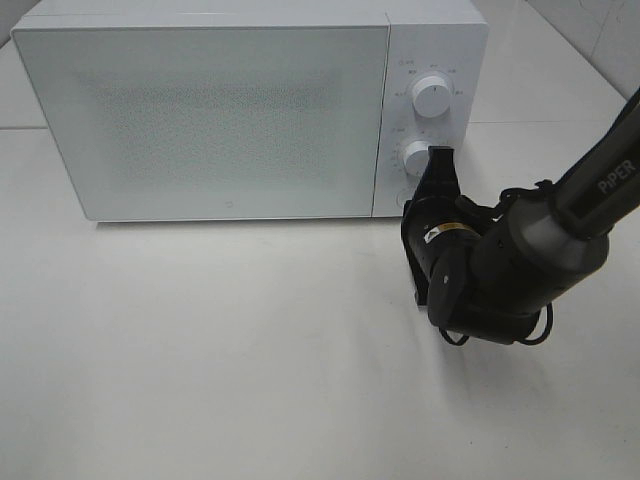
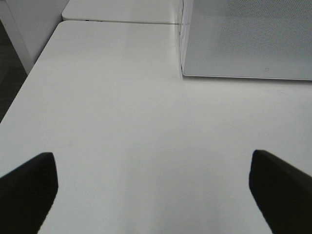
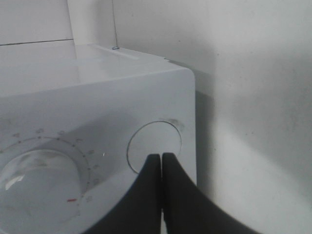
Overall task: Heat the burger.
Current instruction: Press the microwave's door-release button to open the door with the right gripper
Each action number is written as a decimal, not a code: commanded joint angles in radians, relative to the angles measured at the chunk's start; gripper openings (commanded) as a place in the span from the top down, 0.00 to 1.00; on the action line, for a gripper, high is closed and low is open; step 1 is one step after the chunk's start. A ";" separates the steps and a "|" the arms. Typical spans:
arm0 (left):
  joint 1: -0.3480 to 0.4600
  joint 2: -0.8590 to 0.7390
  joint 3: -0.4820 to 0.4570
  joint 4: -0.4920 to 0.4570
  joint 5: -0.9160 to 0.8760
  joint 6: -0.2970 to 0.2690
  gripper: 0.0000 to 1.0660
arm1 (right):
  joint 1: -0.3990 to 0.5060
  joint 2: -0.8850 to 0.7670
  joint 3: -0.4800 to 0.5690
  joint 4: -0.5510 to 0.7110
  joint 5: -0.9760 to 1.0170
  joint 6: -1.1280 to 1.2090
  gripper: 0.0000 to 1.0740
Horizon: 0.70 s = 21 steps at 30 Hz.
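Note:
The burger is out of view; no frame shows it. The white microwave (image 1: 230, 110) stands at the back of the table with its door shut. My right gripper (image 1: 438, 160) is shut and empty, and points at the control panel at the microwave's lower right. In the right wrist view its closed tips (image 3: 161, 157) sit at the round push button (image 3: 154, 141) below the lower knob (image 3: 41, 178). I cannot tell whether they touch it. My left gripper (image 2: 153, 170) is open and empty over bare table, left of the microwave (image 2: 248, 39).
Two white knobs, upper (image 1: 432, 97) and lower (image 1: 417, 155), sit on the panel beside the door. The white table (image 1: 220, 350) stretches in front of the microwave. In the left wrist view the table's edge (image 2: 24, 87) runs along a dark floor gap.

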 commanded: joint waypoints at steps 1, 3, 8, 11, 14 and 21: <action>-0.002 -0.017 0.003 -0.007 -0.009 -0.005 0.06 | -0.004 0.014 -0.022 -0.010 0.003 -0.010 1.00; -0.002 -0.017 0.003 -0.007 -0.009 -0.005 0.06 | -0.004 0.018 -0.028 -0.006 -0.001 -0.010 1.00; -0.002 -0.017 0.003 -0.007 -0.009 -0.005 0.06 | -0.016 0.028 -0.044 -0.008 0.003 -0.013 1.00; -0.002 -0.017 0.003 -0.007 -0.009 -0.005 0.06 | -0.033 0.033 -0.056 -0.015 0.004 -0.014 1.00; -0.002 -0.017 0.003 -0.007 -0.009 -0.005 0.06 | -0.039 0.036 -0.064 -0.013 0.007 -0.019 1.00; -0.002 -0.017 0.003 -0.007 -0.009 -0.005 0.06 | -0.050 0.046 -0.095 -0.019 0.029 -0.020 1.00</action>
